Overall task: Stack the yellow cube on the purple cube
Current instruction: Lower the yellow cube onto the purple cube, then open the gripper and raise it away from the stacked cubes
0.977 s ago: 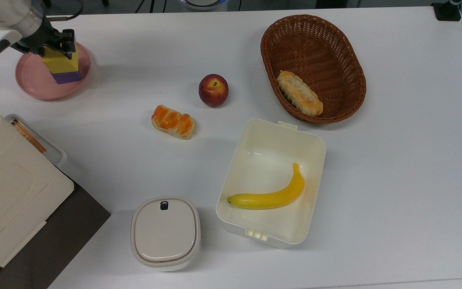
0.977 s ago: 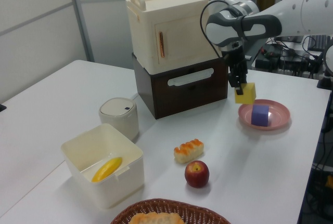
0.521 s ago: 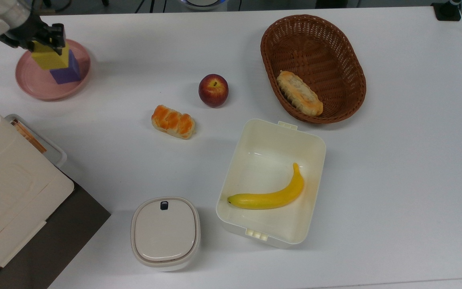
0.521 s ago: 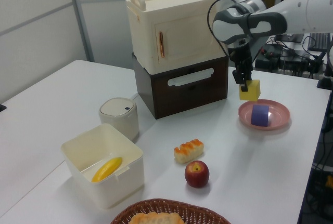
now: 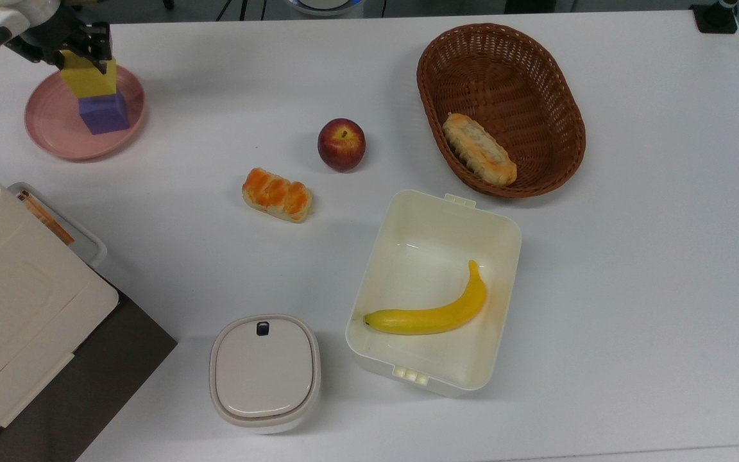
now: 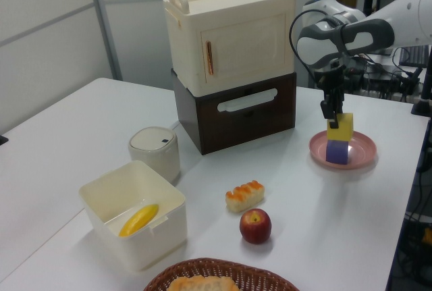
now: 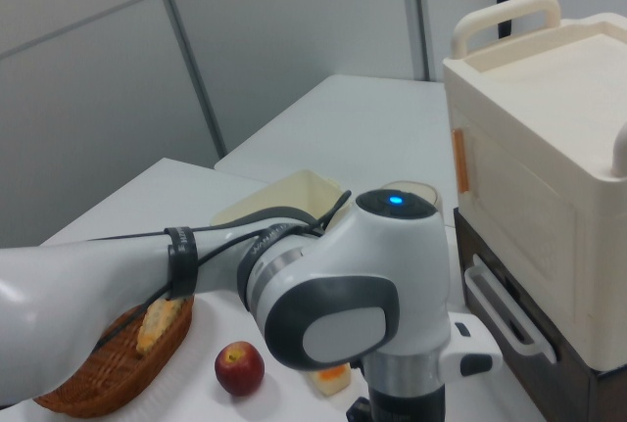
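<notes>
The yellow cube (image 6: 340, 127), clamped in the pincer (image 6: 332, 117), is just above the purple cube (image 6: 337, 151); next, release it squarely.

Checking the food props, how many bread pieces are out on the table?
2: one orange-glazed bread lies on the table beside the apple; one bread roll lies inside the wicker basket.

yellow cube (image 5: 90, 83): plain matte yellow
purple cube (image 5: 104, 114): purple-blue
plate (image 5: 55, 128): pink
apple (image 5: 341, 144): dark red (yellowish near the stem)
basket (image 5: 562, 102): brown wicker
banana (image 5: 430, 314): yellow
box (image 5: 401, 212): cream
table (image 5: 632, 256): white
</notes>
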Motion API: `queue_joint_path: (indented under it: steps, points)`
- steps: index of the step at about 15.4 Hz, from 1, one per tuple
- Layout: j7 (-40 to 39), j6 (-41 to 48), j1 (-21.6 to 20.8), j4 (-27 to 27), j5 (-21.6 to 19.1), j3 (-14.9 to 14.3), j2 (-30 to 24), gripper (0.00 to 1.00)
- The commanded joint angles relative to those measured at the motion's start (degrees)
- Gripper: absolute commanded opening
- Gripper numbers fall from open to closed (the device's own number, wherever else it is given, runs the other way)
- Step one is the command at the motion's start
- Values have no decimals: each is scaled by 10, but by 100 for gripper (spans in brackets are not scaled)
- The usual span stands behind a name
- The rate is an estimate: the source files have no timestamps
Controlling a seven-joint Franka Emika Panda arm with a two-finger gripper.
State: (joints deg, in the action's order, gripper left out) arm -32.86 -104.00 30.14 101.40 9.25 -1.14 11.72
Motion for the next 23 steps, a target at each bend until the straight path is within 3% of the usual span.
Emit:
queue_joint_path:
  steps: [1, 4, 5, 6, 8, 12, 16, 19, 23]
  points:
    - [-10, -36, 4, 20, -1, 1, 3, 7]
    - [-11, -45, 4, 16, 4, 1, 13, 13]
    - [-11, -46, 3, 15, 5, 1, 16, 31]
    - [-10, -46, 3, 15, 7, 1, 17, 61]
    - [-10, -46, 2, 13, 9, 1, 17, 100]
    - [-3, -32, -2, -16, 5, 5, 12, 100]
    - [-4, 62, -26, -109, -1, 9, 10, 100]
    - [-1, 87, -87, -165, -3, 8, 2, 100]
    - [10, 85, -156, -173, -5, 8, -24, 100]
